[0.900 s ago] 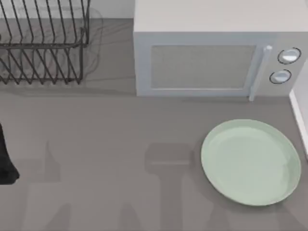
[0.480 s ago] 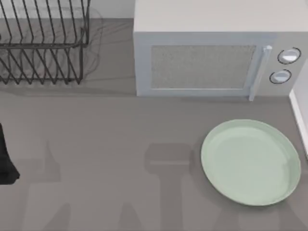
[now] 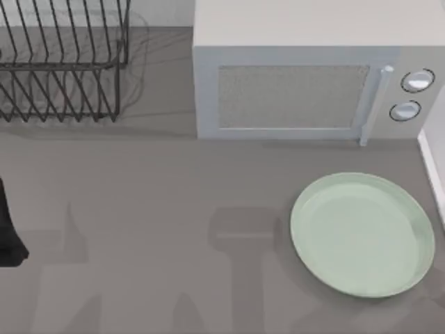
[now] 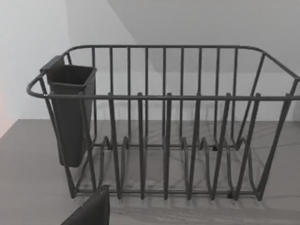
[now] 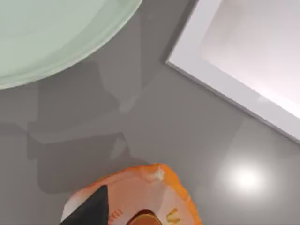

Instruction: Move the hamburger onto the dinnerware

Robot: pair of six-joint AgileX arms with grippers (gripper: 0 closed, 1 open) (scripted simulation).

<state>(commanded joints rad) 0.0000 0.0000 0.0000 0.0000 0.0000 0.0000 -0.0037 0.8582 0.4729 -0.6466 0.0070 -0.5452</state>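
Change: nothing on the counter [image 3: 153, 202] is shifting.
Hamburger [image 5: 140, 197]: rounded, orange, lying under right tool, grip indeterminable.
Dinnerware [image 3: 361, 235]: smooth, mint-green, round.
Left tool: state indeterminable.

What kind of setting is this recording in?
Most likely a rendered kitchen counter: a microwave stands at the back, a wire dish rack at back left, and a mint-green plate lies at front right.

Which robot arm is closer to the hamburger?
Right. Its wrist view has the hamburger right below it, beside the plate. The left arm sits at the table's left edge, facing the dish rack.
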